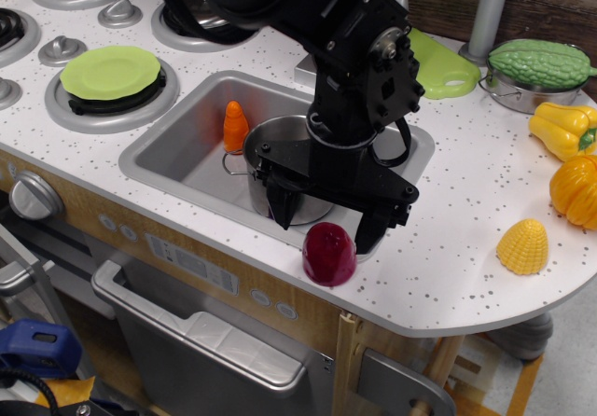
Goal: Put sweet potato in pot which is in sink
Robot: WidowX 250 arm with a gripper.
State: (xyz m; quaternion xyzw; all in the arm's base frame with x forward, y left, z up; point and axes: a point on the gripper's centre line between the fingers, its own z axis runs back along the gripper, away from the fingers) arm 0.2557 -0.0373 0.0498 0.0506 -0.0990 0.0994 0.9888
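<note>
The sweet potato (328, 254), a glossy dark red dome, stands on the white countertop at the front edge of the sink (173, 150). The steel pot (270, 155) stands inside the sink, mostly hidden behind the arm, with one wire handle showing on its left. My black gripper (328, 216) hangs open just above and behind the sweet potato, one finger (280, 206) to its left over the sink and the other (378, 229) to its right. The gripper holds nothing.
An orange carrot-like cone (235, 127) stands in the sink left of the pot. A green plate (110, 71) sits on a burner at left. A yellow corn piece (523, 246), yellow peppers (562, 129) and a pot with a green gourd (536, 66) lie at right.
</note>
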